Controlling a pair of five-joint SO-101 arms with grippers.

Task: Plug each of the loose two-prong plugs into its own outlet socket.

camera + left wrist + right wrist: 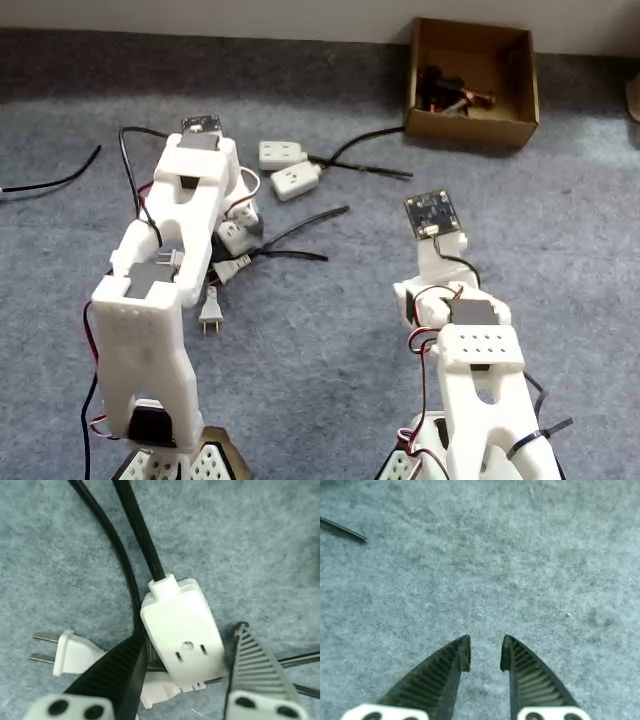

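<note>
Straddling outlet socket (pixel 176 614): left hand (pixel 191 634) | right hand (pixel 485 647) parted over carpet (pixel 520 555)

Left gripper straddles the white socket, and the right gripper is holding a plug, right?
Not quite. The right gripper holds nothing: the right wrist view shows it open over the carpet. The left gripper does straddle the white socket.
</note>
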